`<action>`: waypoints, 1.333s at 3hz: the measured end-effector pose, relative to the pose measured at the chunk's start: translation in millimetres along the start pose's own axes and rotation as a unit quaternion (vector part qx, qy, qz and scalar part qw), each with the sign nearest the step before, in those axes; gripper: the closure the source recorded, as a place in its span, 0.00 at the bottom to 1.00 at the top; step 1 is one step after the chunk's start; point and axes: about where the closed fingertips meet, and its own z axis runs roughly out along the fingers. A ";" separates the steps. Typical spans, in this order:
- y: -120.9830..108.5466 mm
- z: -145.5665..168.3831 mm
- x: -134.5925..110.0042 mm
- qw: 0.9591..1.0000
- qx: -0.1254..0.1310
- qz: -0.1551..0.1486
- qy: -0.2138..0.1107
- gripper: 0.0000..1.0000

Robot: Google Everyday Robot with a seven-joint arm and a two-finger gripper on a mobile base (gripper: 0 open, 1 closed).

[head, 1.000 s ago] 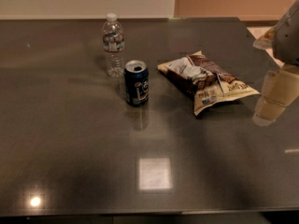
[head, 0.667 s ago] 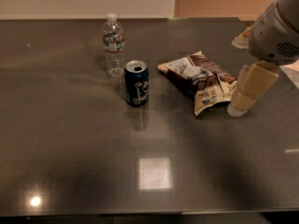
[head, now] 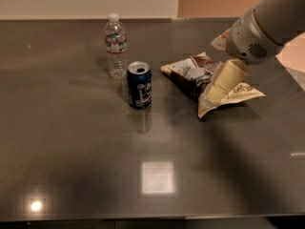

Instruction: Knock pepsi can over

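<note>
Looking at a dark grey glossy table (head: 71, 175) filling nearly the whole view. Far edge running along the white and peach wall at the top, near edge just showing along the bottom, right edge cutting diagonally across the right side. Loads of bare room across the front half, nothing there but a square light reflection (head: 157, 177) and a small bright glint (head: 34, 205). Wide open on the left too.

Small dark blue aluminium pepsi can (head: 139, 85) with a silver top standing upright, a bit left of centre and back from the near edge, round logo facing the camera. Just behind and to its left, a taller clear plastic water bottle (head: 116, 46) with a white cap, also upright, near the can but not touching. To the can's right, a crinkled brown and white snack bag (head: 183, 70) lying flat, with a small gap of bare table in between.

Cream-coloured gripper (head: 214, 92) coming in from the upper right on a chunky grey-white arm (head: 267, 27), angled down and leftward, hanging right over the snack bag's middle. Touching the bag or just above it? Can't tell. The gripper is set fully open, and nothing visibly held. Can sitting well to the gripper's left at about the same depth, apart from it, with the bag's left end between the two.
</note>
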 end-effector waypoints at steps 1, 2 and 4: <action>-1.3 17.7 -19.2 0.999 0.002 0.008 -0.045 0.00; -1.1 36.5 -38.9 0.997 0.002 0.010 -0.078 0.00; -9.8 83.9 -65.3 0.994 -0.003 0.025 -0.109 0.00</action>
